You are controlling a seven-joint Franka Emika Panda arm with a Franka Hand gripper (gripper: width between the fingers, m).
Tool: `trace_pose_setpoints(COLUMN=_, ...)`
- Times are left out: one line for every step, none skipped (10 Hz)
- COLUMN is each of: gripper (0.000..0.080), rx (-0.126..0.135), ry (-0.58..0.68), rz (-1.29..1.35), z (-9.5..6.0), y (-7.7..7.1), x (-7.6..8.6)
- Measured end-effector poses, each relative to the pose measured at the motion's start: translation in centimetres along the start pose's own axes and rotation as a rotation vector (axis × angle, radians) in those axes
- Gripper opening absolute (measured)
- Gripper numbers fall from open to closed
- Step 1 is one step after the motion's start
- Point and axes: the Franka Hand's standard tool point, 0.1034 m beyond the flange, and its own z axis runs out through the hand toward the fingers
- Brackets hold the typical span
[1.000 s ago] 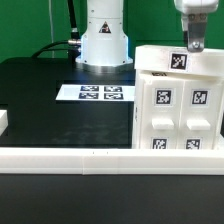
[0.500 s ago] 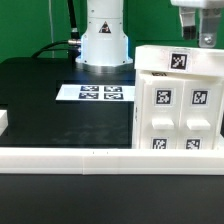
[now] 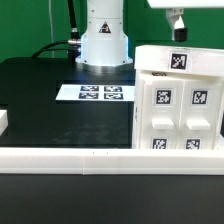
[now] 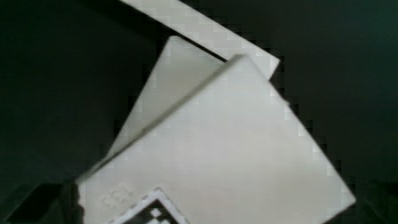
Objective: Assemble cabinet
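The cabinet is a large white box with square compartments and black-and-white tags, standing at the exterior view's right. My gripper hangs just above its top back edge, apart from it and empty. In the wrist view the cabinet's white top panel fills the middle of the picture, with a tag corner at the edge. The dark fingertips show only at the picture's corners, spread wide.
The marker board lies flat on the black table near the robot base. A long white rail runs along the table's front edge, and the cabinet stands against it.
My gripper has turned above the cabinet's top, staying at about the same height. The cabinet has not moved.
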Motion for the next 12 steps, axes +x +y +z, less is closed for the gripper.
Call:
trace_pose_setpoints(gripper=0.0797, rx=0.000, ry=0.000, rz=-0.050, z=0.00, y=0.01, x=0.02)
trace_pose_setpoints(gripper=0.0797, rx=0.000, ry=0.000, rz=-0.143, z=0.01, y=0.02, x=0.03)
trace_pose_setpoints(gripper=0.0797, rx=0.000, ry=0.000, rz=-0.203, z=0.01, y=0.02, x=0.03)
trace_pose_setpoints(gripper=0.0797, rx=-0.002, ry=0.002, rz=-0.256, z=0.01, y=0.02, x=0.03)
trace_pose_setpoints(gripper=0.0797, rx=-0.013, ry=0.011, rz=-0.366, z=0.04, y=0.04, x=-0.06)
trace_pose_setpoints(gripper=0.0797, rx=-0.030, ry=0.022, rz=-0.471, z=0.07, y=0.08, x=-0.15)
trace_pose_setpoints(gripper=0.0797, rx=-0.053, ry=0.036, rz=-0.618, z=0.05, y=0.14, x=-0.12)
trace_pose_setpoints(gripper=0.0797, rx=-0.069, ry=0.043, rz=-0.760, z=0.06, y=0.16, x=-0.09)
trace_pose_setpoints(gripper=0.0797, rx=-0.072, ry=0.035, rz=-0.889, z=0.18, y=0.30, x=0.14)
trace_pose_setpoints(gripper=0.0797, rx=-0.075, ry=0.030, rz=-0.974, z=0.27, y=0.55, x=0.64)
trace_pose_setpoints(gripper=0.0797, rx=-0.078, ry=0.030, rz=-1.029, z=0.26, y=0.51, x=0.58)
trace_pose_setpoints(gripper=0.0797, rx=-0.080, ry=0.028, rz=-1.093, z=0.28, y=0.53, x=0.60)
